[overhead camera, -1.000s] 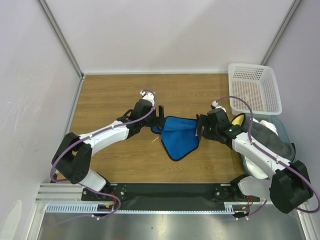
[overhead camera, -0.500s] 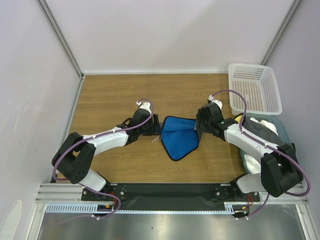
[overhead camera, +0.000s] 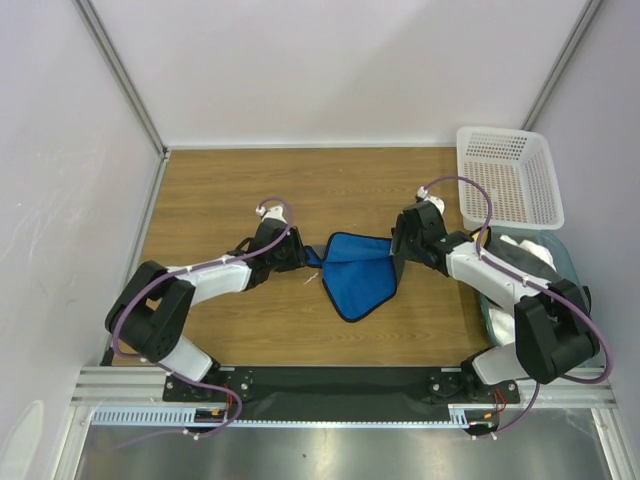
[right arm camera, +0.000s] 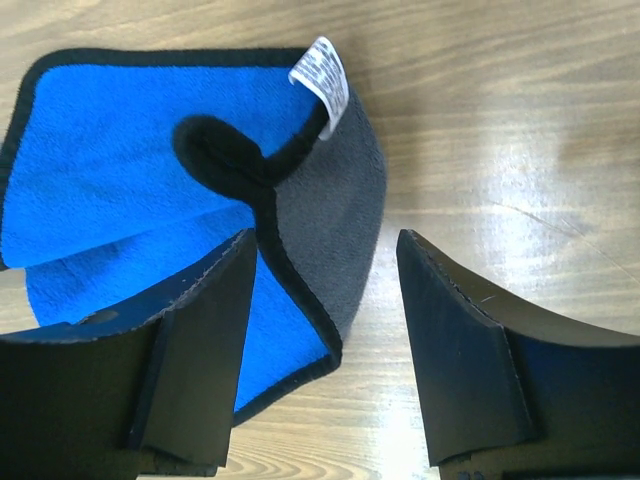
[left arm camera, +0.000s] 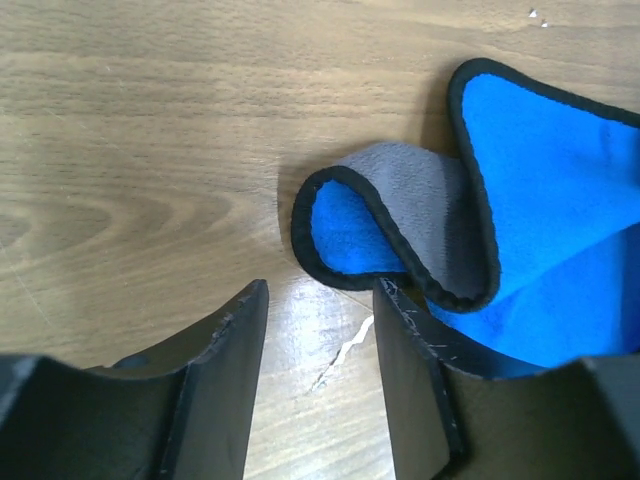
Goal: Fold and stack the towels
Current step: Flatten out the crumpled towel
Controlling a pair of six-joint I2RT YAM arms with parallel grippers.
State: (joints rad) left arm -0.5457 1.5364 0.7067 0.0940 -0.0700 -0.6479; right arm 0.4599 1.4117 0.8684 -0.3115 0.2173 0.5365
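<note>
My left end effector (left arm camera: 320, 300) sits low over the desk (left arm camera: 120, 150), jaws apart and gripping nothing. The curled left corner of the blue towel (overhead camera: 360, 280) lies just ahead of its tips. The towel lies rumpled mid-desk, with grey underside showing at both corners. It looks light, limp and slightly grippy, so I'd pinch the dark hemmed corners rather than the middle. My right end effector (right arm camera: 325, 245) hangs over the right corner, jaws apart, straddling the folded-back grey flap below the white label (right arm camera: 322, 68).

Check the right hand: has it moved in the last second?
Yes. Seen from above, the right hand has shifted slightly toward the back wall, nearer the basket's near left corner.
</note>
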